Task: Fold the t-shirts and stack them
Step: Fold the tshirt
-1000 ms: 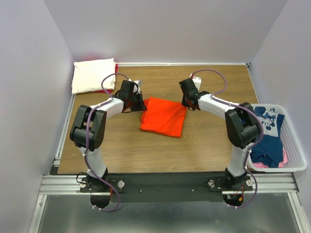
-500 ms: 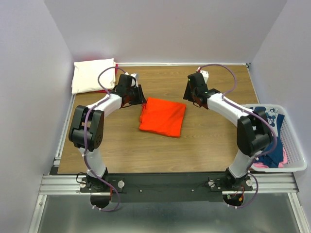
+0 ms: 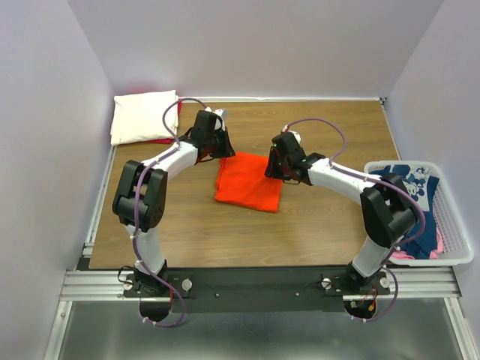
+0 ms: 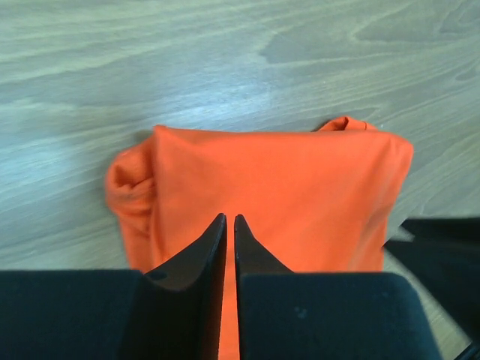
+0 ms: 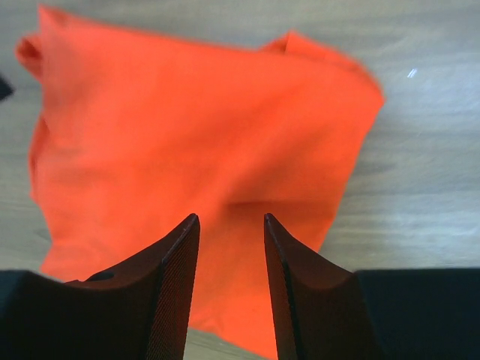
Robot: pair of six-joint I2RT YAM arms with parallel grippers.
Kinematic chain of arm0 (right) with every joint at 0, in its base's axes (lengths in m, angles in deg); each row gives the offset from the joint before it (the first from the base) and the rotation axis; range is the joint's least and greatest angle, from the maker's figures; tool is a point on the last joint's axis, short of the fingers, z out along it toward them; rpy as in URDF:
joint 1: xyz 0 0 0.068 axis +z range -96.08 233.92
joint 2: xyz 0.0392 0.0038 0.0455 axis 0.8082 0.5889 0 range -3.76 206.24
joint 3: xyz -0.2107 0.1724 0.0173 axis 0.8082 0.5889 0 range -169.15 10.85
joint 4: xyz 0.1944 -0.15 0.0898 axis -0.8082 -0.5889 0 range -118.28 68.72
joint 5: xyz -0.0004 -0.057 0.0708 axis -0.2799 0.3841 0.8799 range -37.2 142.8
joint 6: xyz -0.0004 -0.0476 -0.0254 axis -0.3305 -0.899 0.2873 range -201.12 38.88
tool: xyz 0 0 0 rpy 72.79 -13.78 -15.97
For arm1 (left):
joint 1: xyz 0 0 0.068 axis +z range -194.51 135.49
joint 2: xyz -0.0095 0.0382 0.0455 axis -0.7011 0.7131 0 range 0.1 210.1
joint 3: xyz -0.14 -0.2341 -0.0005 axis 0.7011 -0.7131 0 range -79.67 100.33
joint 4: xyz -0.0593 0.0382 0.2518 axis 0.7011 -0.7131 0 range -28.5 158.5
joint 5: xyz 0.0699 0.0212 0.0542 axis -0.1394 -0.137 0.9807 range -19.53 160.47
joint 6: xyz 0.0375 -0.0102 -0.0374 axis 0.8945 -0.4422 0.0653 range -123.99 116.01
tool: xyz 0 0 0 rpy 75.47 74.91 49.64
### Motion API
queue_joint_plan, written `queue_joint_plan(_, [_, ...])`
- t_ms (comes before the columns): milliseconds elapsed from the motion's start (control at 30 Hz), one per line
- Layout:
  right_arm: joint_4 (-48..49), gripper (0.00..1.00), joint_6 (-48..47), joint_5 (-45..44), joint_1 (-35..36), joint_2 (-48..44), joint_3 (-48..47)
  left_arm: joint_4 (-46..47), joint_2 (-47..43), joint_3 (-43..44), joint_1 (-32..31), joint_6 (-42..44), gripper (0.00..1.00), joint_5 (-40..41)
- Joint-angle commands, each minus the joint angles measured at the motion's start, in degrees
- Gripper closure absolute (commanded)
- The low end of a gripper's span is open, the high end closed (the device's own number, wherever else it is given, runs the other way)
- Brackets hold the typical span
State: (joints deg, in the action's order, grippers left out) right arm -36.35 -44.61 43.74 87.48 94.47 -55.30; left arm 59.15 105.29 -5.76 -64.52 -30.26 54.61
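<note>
Two-handedly hovering over smooth wood-grain table [image 3: 187,225], flanking soft, bright orange t-shirt [image 3: 247,184] folded into a rumpled rectangle mid-table; showing left gripper [image 4: 230,217] pinched to a slit, empty; presenting right gripper [image 5: 229,217] moderately parted, gripping nothing

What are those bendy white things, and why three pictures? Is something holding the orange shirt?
Those are two robot arms with pinchers, called grippers. One picture looks down from above; the other two come from cameras on each wrist. On the table lies a folded orange t-shirt, with a cream-white t-shirt folded in the far left corner and a white basket of more shirts on the right. The left gripper, nearly closed, and the right gripper, open, hover over the orange one. Neither holds anything.
</note>
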Motion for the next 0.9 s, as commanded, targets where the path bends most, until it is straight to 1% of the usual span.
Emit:
queue_joint_plan(0, [-0.13,0.54,2.69,2.47,1.07,2.40,3.48,0.99,6.07,2.73,-0.82,-1.77,0.87,0.04])
queue_joint_plan(100, [0.57,0.54,3.04,3.60,1.42,2.14,7.69,0.38,10.28,5.62,-0.65,-1.69,0.88,3.27])
queue_joint_plan(233, [0.66,0.54,2.78,4.23,1.51,2.57,12.09,-0.15,14.78,7.74,-0.29,-2.04,0.91,3.47])
queue_joint_plan(400, [0.66,0.53,2.95,3.09,1.51,-0.67,17.10,0.03,15.49,8.44,0.32,-2.30,0.91,4.08])
queue_joint_plan(567, [0.57,0.53,2.95,2.99,1.51,-1.99,17.55,-0.06,14.79,10.20,0.50,-1.60,0.90,2.24])
queue_joint_plan(667, [0.48,0.53,2.78,2.82,1.51,-2.96,16.67,-0.15,12.42,12.04,0.85,-0.20,0.76,0.48])
queue_joint_plan(700, [0.31,0.52,2.69,2.82,1.42,-3.31,16.41,-0.32,10.41,12.48,0.94,0.15,0.71,0.56])
queue_joint_plan(733, [0.04,0.52,2.60,2.73,1.33,-3.49,16.06,-0.85,9.35,12.66,1.20,0.51,0.62,1.00])
queue_joint_plan(767, [-0.13,0.51,2.34,2.82,1.07,-3.92,15.36,-1.72,7.07,12.58,1.46,1.21,0.57,1.44])
queue_joint_plan(867, [-0.75,0.45,2.16,4.04,0.45,-4.63,14.12,-2.70,4.07,9.95,2.69,1.39,0.50,2.59])
